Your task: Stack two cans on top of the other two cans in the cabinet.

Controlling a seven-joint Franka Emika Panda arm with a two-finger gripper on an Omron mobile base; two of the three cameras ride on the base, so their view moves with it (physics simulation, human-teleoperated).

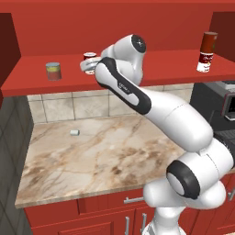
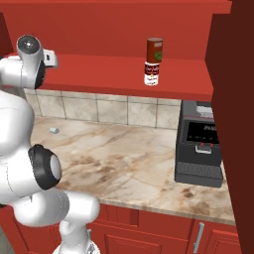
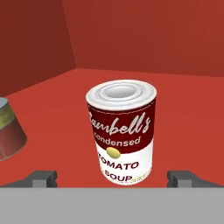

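A wide red cabinet (image 1: pixel 151 64) spans the wall above a marble desk (image 1: pixel 101 151), and the white arm (image 1: pixel 151 103) reaches up onto its shelf. At the right end of the shelf one stack appears finished: a dark red can (image 2: pixel 155 48) stands upright on a red-and-white soup can (image 2: pixel 151 74), so by this look half the job is done. What remains sits toward the left: a second tomato soup can (image 3: pixel 121 135) stands upright on the shelf, directly ahead of the gripper (image 3: pixel 117 178), whose fingers (image 3: pixel 43 178) stand wide apart with the can not yet between them and nothing clamped. Just beside it to the left, a short grey can with a yellow-green label (image 1: pixel 53 71) waits, well apart from the finished stack. The likely remaining step is to close on the soup can and set it on the grey one. Nothing stands between them. A black appliance (image 2: pixel 201 149) sits on the desk below the shelf's right end, and a small pale object (image 1: pixel 74 132) lies near the tiled wall, both clear of the work.
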